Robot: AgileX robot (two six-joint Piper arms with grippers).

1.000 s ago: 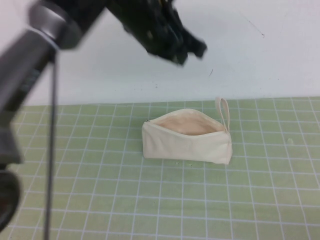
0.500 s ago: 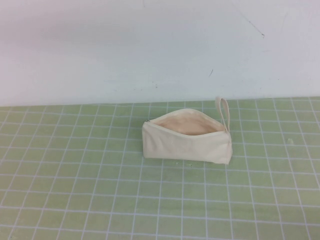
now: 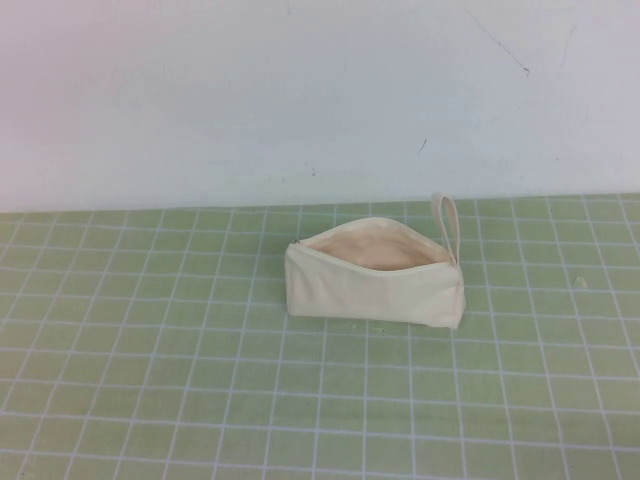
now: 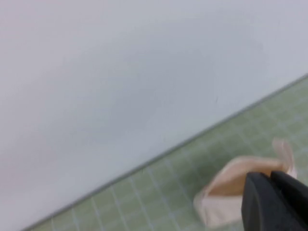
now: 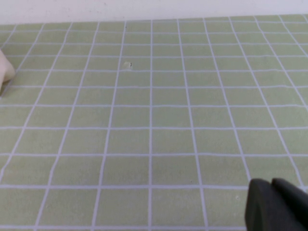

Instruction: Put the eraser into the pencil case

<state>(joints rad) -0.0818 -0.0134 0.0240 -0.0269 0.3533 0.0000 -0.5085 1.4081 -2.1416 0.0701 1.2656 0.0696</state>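
Observation:
The cream-white pencil case (image 3: 375, 285) lies on the green grid mat, zip open, beige lining showing, and its loop strap (image 3: 445, 225) points toward the wall. The eraser shows in no view. Neither arm shows in the high view. In the left wrist view my left gripper (image 4: 272, 180) is held up off the mat, fingers together and empty, with the pencil case (image 4: 219, 192) behind it. In the right wrist view my right gripper (image 5: 272, 185) is shut and empty over bare mat, well away from the pencil case, whose edge (image 5: 5, 72) just shows.
The green grid mat (image 3: 200, 380) covers the table up to a white wall (image 3: 300, 100) at the back. A tiny pale speck (image 3: 580, 282) lies on the mat to the right of the pencil case; it also shows in the right wrist view (image 5: 127, 65).
One second ago my left arm and gripper filled the upper left of the high view; they have since withdrawn out of it. The pencil case has not moved.

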